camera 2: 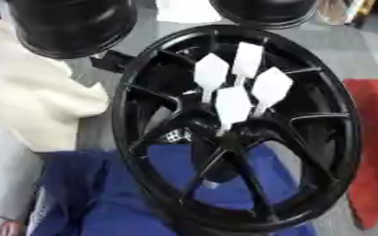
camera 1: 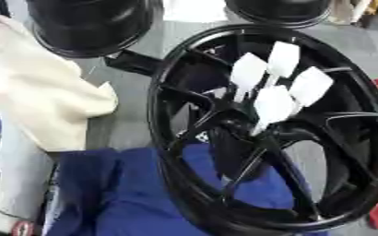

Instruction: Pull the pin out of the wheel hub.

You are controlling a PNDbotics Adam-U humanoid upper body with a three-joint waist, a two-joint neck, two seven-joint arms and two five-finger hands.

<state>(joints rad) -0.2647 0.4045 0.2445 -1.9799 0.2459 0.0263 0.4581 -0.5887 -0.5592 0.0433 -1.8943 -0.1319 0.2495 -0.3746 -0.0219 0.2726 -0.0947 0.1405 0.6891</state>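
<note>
The pins [camera 1: 274,105], four flat white diamond-headed tags on thin stems, stand clustered in the centre of the wheel hub [camera 1: 224,193], a glossy black spoked rim resting on a blue cloth [camera 1: 120,193]. Neither hand shows in either view, so the state of the fingers cannot be told. Done well, the pull likely means pinching one stem low, near the hub's centre, and drawing straight along it. A cream cloth [camera 1: 39,92] lies left of the hub, something red [camera 2: 374,147] right.

Glossy black wheel hub [camera 2: 240,124] rests on soft blue cloth [camera 2: 111,198].
</note>
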